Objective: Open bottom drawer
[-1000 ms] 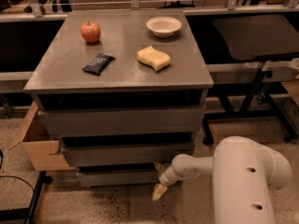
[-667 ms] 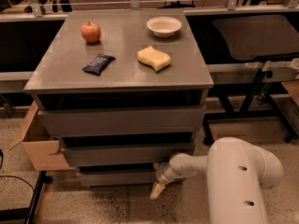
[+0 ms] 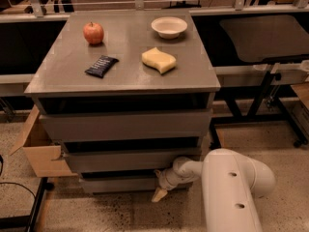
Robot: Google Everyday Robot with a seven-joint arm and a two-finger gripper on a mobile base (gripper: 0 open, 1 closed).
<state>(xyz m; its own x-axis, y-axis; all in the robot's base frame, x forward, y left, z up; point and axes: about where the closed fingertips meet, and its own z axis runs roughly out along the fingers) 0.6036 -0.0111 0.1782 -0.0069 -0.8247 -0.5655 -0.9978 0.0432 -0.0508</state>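
Observation:
The bottom drawer (image 3: 120, 183) is the slimmest grey-brown front, lowest in the cabinet, just above the floor. It looks shut or nearly shut, with a dark gap above it. My gripper (image 3: 158, 189) reaches in from the white arm (image 3: 231, 192) at the lower right and sits against the drawer front's right end. One tan fingertip (image 3: 159, 194) points down toward the floor. The middle drawer (image 3: 130, 160) and the tallest top drawer (image 3: 125, 124) are above it.
On the cabinet top (image 3: 63, 76) lie a red apple (image 3: 93, 33), a white bowl (image 3: 169, 27), a yellow sponge (image 3: 158, 60) and a dark snack packet (image 3: 101, 65). An open cardboard box (image 3: 38, 153) stands left of the cabinet. A table frame (image 3: 263, 91) stands right.
The gripper and arm have shifted slightly left along the bottom drawer front. The drawers show no visible movement.

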